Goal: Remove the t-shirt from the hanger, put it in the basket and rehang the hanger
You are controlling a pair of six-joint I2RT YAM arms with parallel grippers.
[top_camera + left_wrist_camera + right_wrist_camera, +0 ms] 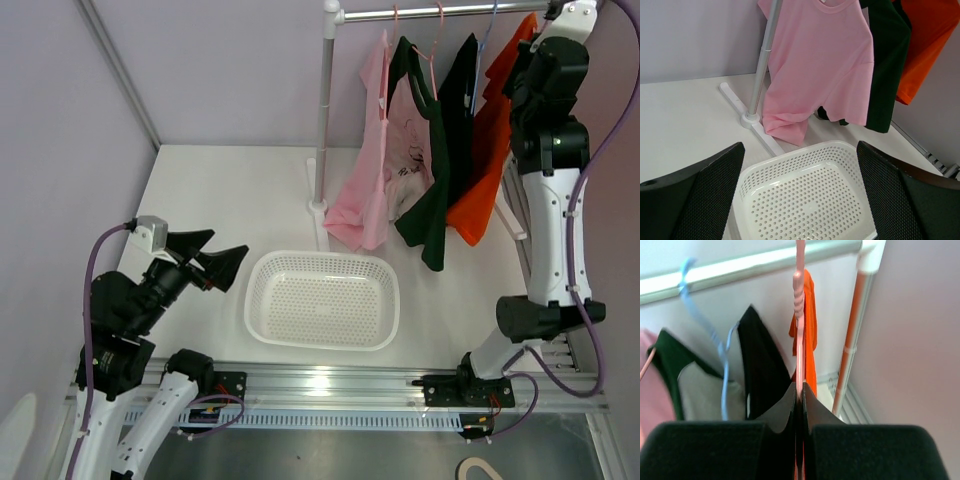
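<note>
Several t-shirts hang on hangers from a rail (440,12). The orange t-shirt (490,150) is at the rail's right end, on a pink hanger (800,315). My right gripper (545,35) is raised up to the rail. In the right wrist view the gripper (800,390) is shut on the pink hanger's stem, with the orange t-shirt (810,320) behind it. My left gripper (212,255) is open and empty, high over the table left of the basket. In its wrist view the left gripper (800,147) faces the basket and the rack.
A white perforated basket (320,258) sits at the table's front middle; its rim also shows in the left wrist view (790,157). The rack pole (325,120) stands behind it. A pink shirt (370,170), a dark green shirt (425,210) and a black shirt (462,100) hang left of the orange one.
</note>
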